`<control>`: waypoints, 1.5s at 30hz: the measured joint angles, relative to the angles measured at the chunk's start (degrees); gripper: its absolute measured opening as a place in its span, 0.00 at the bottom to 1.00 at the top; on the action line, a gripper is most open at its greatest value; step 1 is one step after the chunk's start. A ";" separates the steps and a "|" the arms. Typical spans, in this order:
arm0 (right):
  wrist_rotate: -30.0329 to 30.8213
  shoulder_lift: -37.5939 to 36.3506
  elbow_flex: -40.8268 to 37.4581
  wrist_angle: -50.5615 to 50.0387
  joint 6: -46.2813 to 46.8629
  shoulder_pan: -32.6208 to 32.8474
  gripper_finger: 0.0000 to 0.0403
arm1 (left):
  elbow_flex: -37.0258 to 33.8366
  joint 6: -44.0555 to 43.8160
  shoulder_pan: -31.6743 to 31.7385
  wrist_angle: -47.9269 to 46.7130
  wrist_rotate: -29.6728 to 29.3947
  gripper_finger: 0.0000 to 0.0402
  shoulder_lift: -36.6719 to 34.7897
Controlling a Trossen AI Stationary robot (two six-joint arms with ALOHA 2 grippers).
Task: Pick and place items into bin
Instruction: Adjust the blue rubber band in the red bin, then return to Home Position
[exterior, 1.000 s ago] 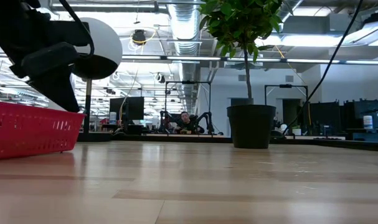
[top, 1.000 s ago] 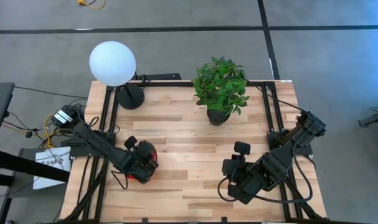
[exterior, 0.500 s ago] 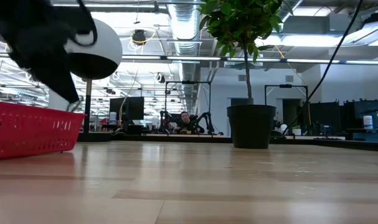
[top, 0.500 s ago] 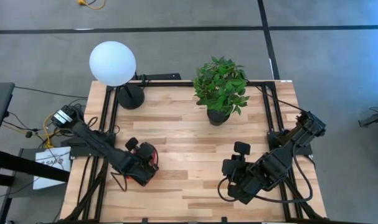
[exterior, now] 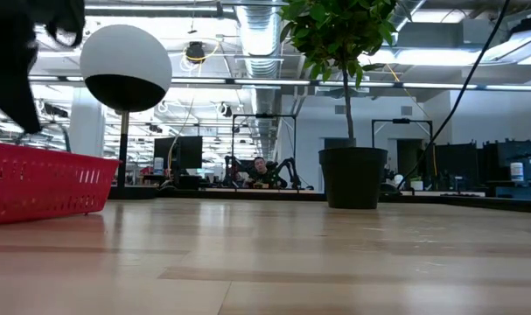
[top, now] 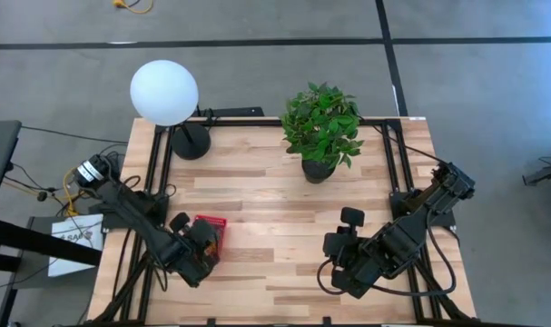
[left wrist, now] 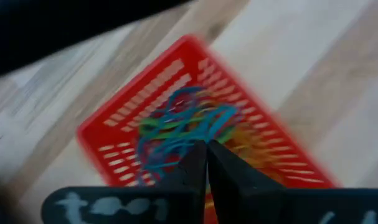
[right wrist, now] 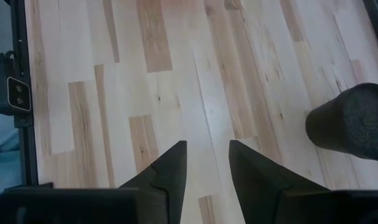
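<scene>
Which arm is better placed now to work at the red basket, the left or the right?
Left. The left gripper sits over the red basket, fingers shut, its camera looking at the bands inside. The right gripper waits open across the table.

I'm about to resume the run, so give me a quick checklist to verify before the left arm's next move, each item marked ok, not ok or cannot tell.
1. Red bin on the table, upright: ok.
2. Coloured loops lie inside the bin: ok.
3. Left gripper jaws shut, nothing seen between them: ok.
4. Any loops left on the table: cannot tell; none show in the high view.
5. Right gripper jaws open over bare wood, apart from the bin: ok.
6. Plant and globe lamp stand at the far edge, away from both arms: ok.
</scene>
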 joint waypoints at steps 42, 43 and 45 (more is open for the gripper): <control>-2.70 -8.37 10.88 1.52 -9.02 0.03 0.28 | 19.01 5.23 -1.68 -28.97 -15.43 0.24 -1.18; -2.67 -10.42 10.91 2.02 -9.05 0.41 0.28 | 19.02 4.71 -1.63 -28.83 -16.12 0.24 -2.22; -2.25 -14.46 10.16 2.32 -9.01 1.28 0.28 | 19.01 4.73 -1.46 -28.76 -17.91 0.23 -6.23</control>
